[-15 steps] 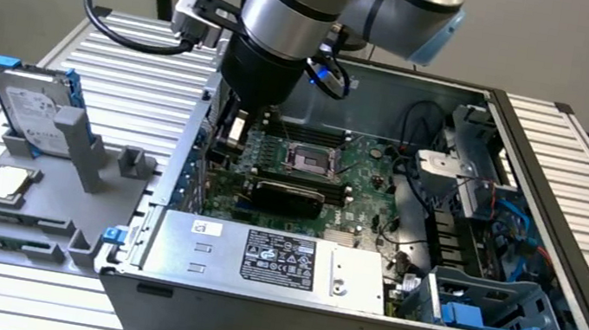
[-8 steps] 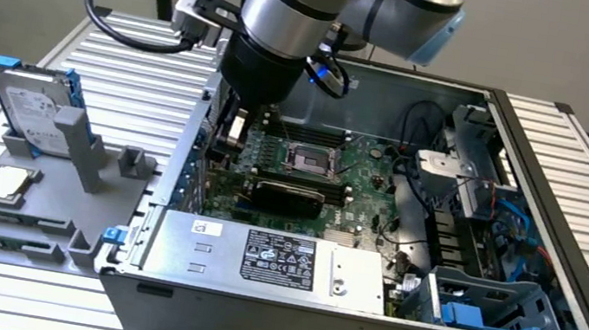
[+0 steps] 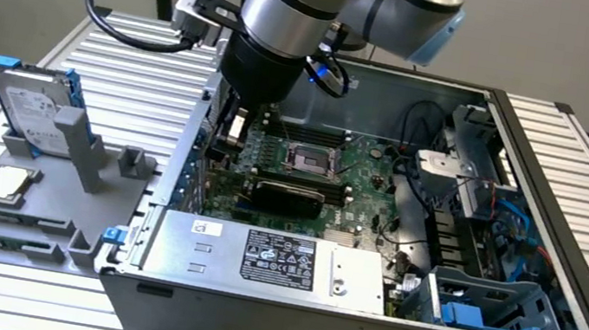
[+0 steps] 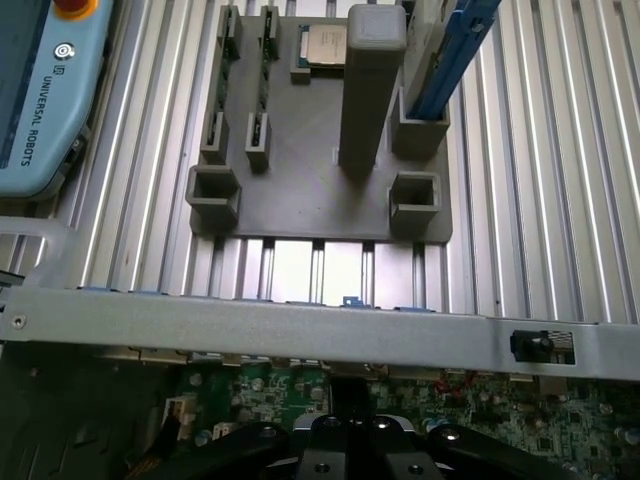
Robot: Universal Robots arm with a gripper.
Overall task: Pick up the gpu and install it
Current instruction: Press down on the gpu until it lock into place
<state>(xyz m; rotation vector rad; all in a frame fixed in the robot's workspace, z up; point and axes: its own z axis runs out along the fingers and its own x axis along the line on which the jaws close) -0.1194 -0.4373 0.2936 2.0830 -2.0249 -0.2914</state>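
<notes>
A: Open computer case point(image 3: 366, 316) lying on its side on the slatted bench point(image 3: 133, 71); what sits in it?

B: Green motherboard point(image 3: 371, 163) across the floor of the case, with a CPU socket point(image 3: 307, 160) near the middle; power supply point(image 3: 269, 258) with a white label along the near wall; a blue drive cage point(image 3: 483, 311) in the corner at the exterior view's right; black cables running between them.

A: And the gpu?

B: The gpu point(image 3: 291, 191) stands on the motherboard just in front of the socket, black cooler face showing, long edge parallel to the power supply; it looks set in a slot, though the seating itself I cannot make out.

A: Gripper?

B: Gripper point(image 3: 232, 134) is down inside the case by the wall at the exterior view's left, close to the gpu's end; its fingers are closed; whether they touch the card I cannot tell; nothing visibly held.

A: The other container?

B: Grey parts holder point(image 4: 300, 160) on the bench just outside the case; a hard drive point(image 3: 32, 113) with blue rails stands upright in its back slots; a small square cpu chip point(image 4: 325, 42) lies flat in a recess; the two square sockets nearest the case stand hollow; a teach pendant point(image 4: 45, 100) rests on the bench beside it.
</notes>
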